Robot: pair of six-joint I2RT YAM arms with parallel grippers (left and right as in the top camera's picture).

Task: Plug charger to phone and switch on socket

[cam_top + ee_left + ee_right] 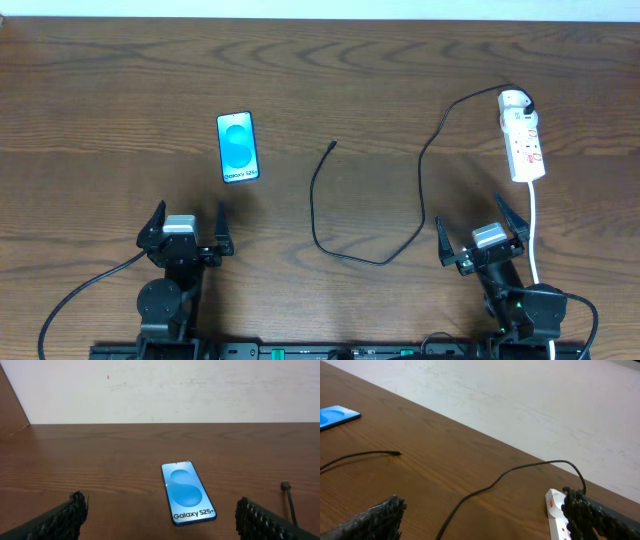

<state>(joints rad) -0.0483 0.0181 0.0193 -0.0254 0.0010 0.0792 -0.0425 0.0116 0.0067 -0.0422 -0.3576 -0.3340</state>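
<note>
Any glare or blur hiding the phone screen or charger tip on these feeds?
Overhead: even light, no glare; phone text tiny, charger tip thin but distinct. Left wrist: phone sharp, text legible. Right wrist: view tilted, tip clear, socket only partly in frame.

The left claw (188,213) is matte black. Its two pointed fingers (65,519) have rough, knobbly inner faces, like coarse foam. A pale silver-grey block (181,225) sits at its root, above a round black joint housing (160,298). A thin black lead (85,283) curves away from that arm. The right claw (470,215) is built alike, with its own grey block (487,236) and rough black pads (600,520). A small green light (518,293) glows on its round housing, and a black looped lead (595,318) runs beside it.
</note>
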